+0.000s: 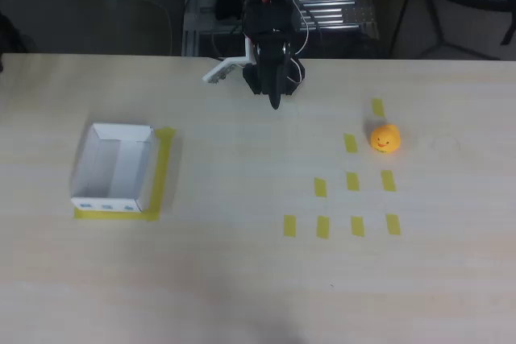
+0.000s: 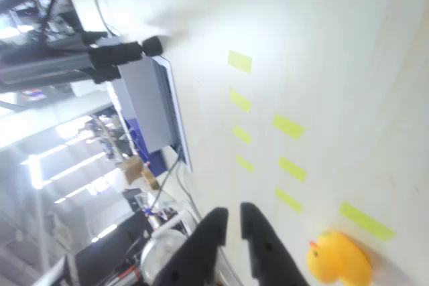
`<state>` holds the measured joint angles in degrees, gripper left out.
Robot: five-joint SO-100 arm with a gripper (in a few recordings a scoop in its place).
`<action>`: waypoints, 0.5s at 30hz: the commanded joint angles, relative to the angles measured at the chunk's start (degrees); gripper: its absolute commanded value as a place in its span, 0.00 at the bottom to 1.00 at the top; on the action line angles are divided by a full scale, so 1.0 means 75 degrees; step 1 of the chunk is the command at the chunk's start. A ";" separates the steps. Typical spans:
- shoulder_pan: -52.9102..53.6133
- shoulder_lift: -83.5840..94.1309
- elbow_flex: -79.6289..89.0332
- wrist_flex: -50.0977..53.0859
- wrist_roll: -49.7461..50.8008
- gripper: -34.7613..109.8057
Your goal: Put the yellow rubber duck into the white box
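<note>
White box on table at left, yellow rubber duck well apart at right

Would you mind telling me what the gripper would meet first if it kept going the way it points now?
Probably bare table. In the overhead view the gripper points down the picture, between the box and the duck, in line with neither. Its tilt is unclear, so this is a guess.

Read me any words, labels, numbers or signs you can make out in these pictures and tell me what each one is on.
None can be read.
White box: small blue marks on its near outer side, too small and blurred to read.
Yellow rubber duck: only a tiny dark face mark, no text.
Yellow tape strips: blank.
</note>
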<state>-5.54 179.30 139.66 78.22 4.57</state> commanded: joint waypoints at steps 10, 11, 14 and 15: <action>-0.1078 -0.5707 -0.4336 0.1406 -0.1219 0.24; -0.1113 -0.5906 -0.4430 0.1500 -0.1277 0.24; -0.1570 -0.6340 -0.4594 0.1594 -0.2789 0.24; -0.1758 -0.6469 -0.4594 0.1676 -0.3258 0.24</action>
<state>-13.45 135.70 112.24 88.15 -6.86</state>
